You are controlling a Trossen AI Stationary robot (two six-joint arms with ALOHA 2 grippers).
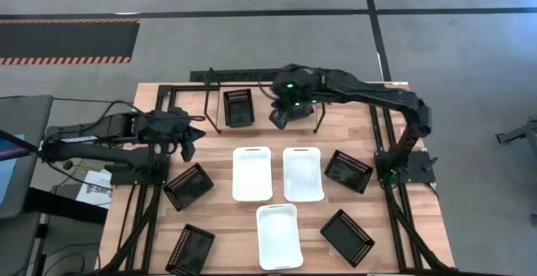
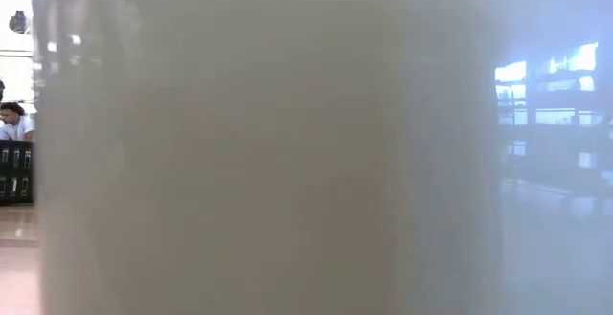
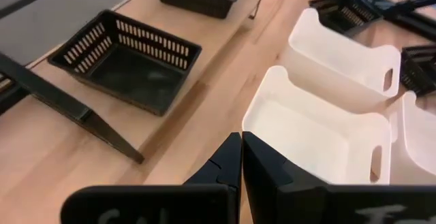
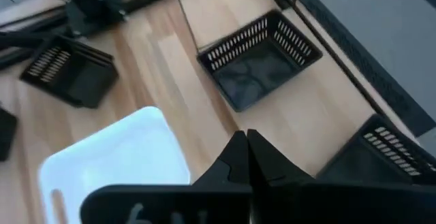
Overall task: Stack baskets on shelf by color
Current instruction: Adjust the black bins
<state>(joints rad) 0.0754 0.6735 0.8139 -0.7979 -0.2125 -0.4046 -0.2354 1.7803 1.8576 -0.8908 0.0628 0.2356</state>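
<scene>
Left end effector (image 1: pixel 188 144): fingers closed, holding nothing, above counter (image 1: pixel 331 133). Right end effector (image 1: pixel 280 118): closed, empty, beside black basket (image 1: pixel 238 106) on shelf (image 1: pixel 205 76).

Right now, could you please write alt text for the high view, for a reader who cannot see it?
Three white baskets sit mid-table with four black baskets scattered around them; two more sit on the shelf at the far edge. The right gripper hangs beside one of those shelved baskets, and the left gripper hovers over the table's left side, both shut.
</scene>
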